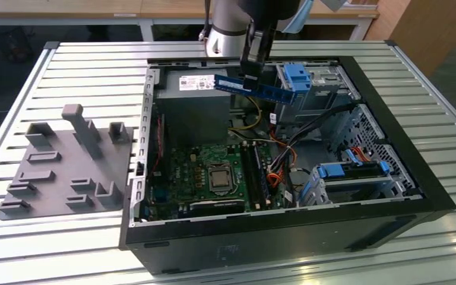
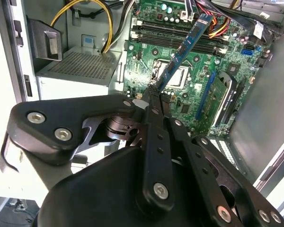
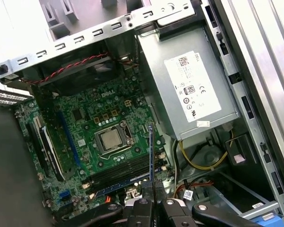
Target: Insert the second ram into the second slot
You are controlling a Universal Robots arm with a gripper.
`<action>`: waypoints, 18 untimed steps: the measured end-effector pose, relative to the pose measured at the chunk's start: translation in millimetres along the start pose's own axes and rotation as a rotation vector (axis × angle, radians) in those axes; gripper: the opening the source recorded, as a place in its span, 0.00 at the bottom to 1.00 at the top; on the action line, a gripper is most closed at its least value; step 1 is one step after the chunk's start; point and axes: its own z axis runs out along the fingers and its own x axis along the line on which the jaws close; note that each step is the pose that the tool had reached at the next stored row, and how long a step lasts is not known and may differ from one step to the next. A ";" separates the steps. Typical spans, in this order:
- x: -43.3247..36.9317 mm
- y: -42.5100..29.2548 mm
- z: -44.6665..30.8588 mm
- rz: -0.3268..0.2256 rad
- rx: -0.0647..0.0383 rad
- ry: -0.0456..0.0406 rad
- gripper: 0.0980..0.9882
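The second ram [image 1: 256,88], a thin blue stick, hangs tilted above the open computer case, over its far part near the power supply. My gripper [image 1: 250,76] is shut on it from above, gripping near its middle. The stick [image 2: 182,49] reaches out from the fingertips [image 2: 151,99] toward the motherboard in the second wrist view. In the first wrist view I see it edge-on [image 3: 151,151] above the gripper [image 3: 154,188]. The long black memory slots [image 1: 257,173] lie beside the processor socket, well below the stick. I cannot tell which of these slots [image 3: 118,172] is the second slot.
The black case wall [image 1: 291,234] rings the motherboard. Blue drive-bay tabs [image 1: 298,80] and a drive cage [image 1: 355,172] stand at the exterior view's right. The power supply [image 3: 189,90] and loose cables [image 1: 284,157] crowd the slots. A grey fixture [image 1: 62,172] sits left of the case.
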 end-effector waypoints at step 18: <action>0.3 -0.1 0.5 0.140 0.002 -0.0054 0.04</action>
